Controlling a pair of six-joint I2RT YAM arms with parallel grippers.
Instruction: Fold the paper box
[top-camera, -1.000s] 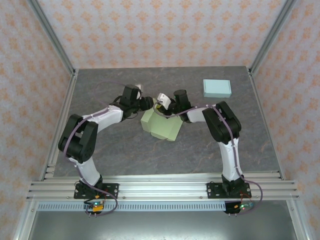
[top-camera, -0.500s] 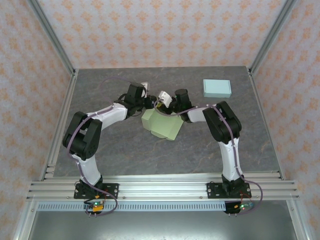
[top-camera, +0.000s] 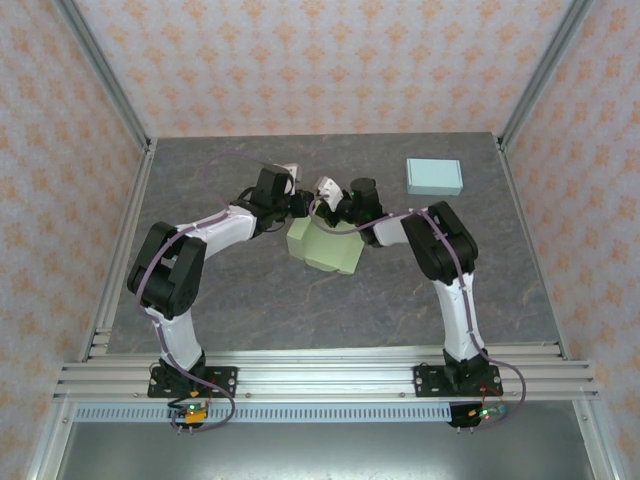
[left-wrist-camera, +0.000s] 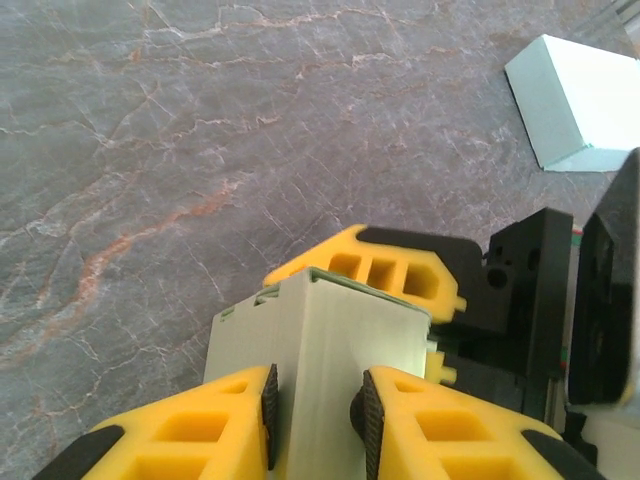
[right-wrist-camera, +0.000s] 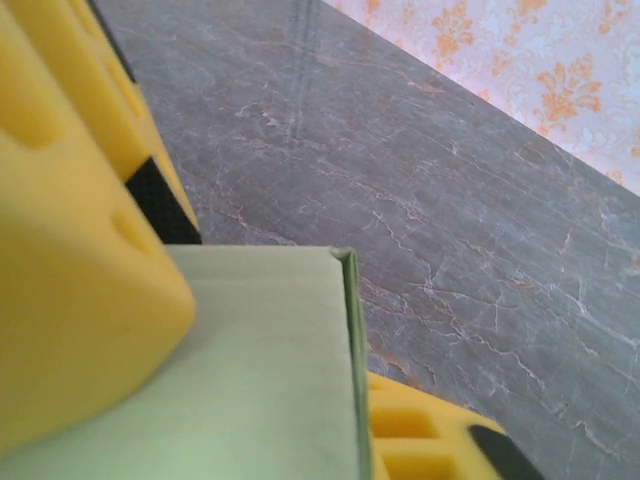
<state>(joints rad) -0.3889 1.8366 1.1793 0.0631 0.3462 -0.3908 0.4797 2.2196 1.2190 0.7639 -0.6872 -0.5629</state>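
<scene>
The top camera sits high up behind the arms (top-camera: 215, 235) and looks down on the whole worktop (top-camera: 250, 310) from far off; the left wrist camera looks forward and down, very near the paper box (left-wrist-camera: 330, 350); the right wrist camera is even nearer, low over it; all three share box and worktop.
</scene>
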